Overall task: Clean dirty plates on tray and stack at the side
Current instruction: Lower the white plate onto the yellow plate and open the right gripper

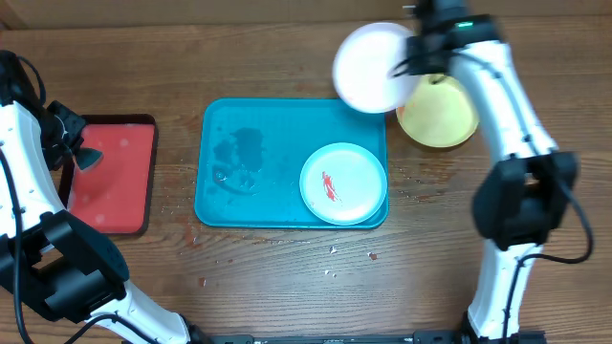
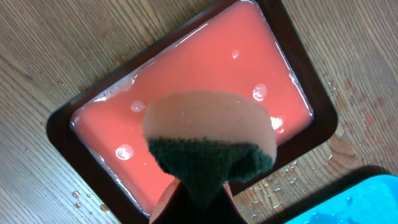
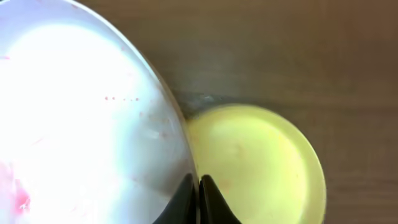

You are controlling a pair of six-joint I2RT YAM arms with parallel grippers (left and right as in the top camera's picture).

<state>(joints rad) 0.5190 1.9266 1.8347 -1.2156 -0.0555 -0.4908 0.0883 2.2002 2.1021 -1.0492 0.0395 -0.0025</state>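
The right tool (image 3: pixel 198 186) pinches the rim of the white plate (image 3: pixel 81 124), its fingers nearly together. Faint red traces mark the plate. It overlaps the yellow-green plate (image 3: pixel 255 162), which lies on the wooden tabletop (image 1: pixel 287 277) beyond the teal tray (image 1: pixel 249 143). The pale plate (image 1: pixel 356 170), red-smeared, sits in that tray's right end. The left tool (image 2: pixel 196 202) grips a sponge (image 2: pixel 208 124) over the wet red tray (image 2: pixel 186 68).

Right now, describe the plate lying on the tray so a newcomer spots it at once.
Find the large teal-blue tray. At its right end lies a pale round plate. Unlike the yellow plate on the table and the white plate in the right gripper, it bears a bold red smear.
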